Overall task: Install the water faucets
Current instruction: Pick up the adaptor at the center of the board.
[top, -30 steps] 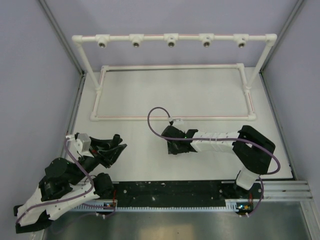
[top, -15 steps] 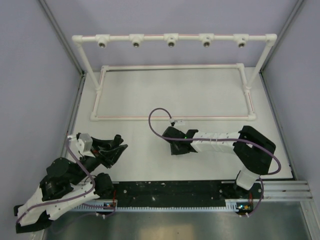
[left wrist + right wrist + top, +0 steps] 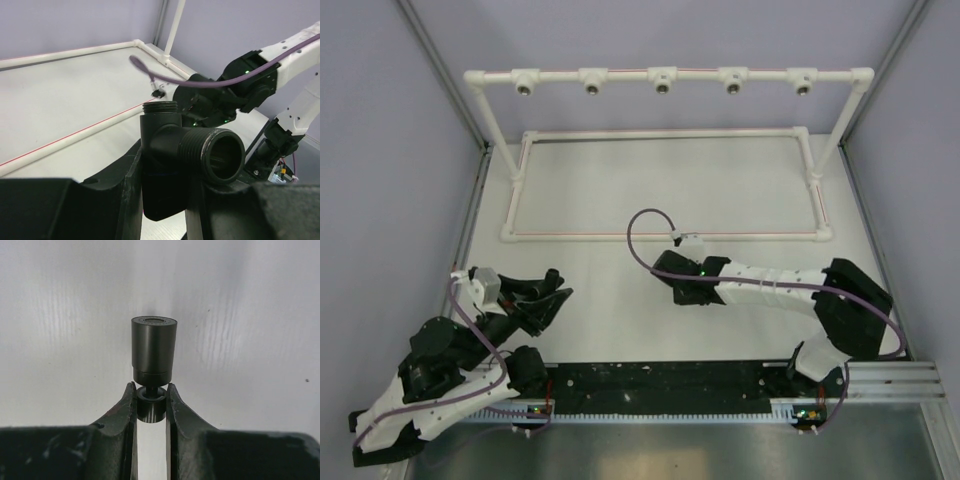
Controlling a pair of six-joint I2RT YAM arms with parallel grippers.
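We see the left gripper (image 3: 167, 192) clamped on the T-shaped faucet (image 3: 162, 142), whose black body is wedged upright between its two fingers (image 3: 127, 185). One threaded end rises clear above the fingers. A second threaded mouth, wide and hollow, juts out sideways over the other finger. Ahead of this gripper and off to one side we see the right arm (image 3: 240, 80) reaching low over the pale worktop (image 3: 65, 95).

The right gripper (image 3: 151, 401) is closed on the stubby faucet (image 3: 153, 347). Its fingertips pinch the narrow collar at the near end, and the wider barrel stands out just beyond them, pointing up with its ringed end face turned back towards the wrist camera. The worktop fills the view behind it, and we cannot tell whether the faucet touches that surface.

From above, the two grippers sit well apart, with the left one angled towards the right one. The white pipe frame (image 3: 665, 132) lies ahead of both. Its near base rail is close in front of the right gripper and farther from the left. The raised top rail, with its row of five round sockets (image 3: 662, 86), stands well beyond either gripper, and neither faucet is near a socket.
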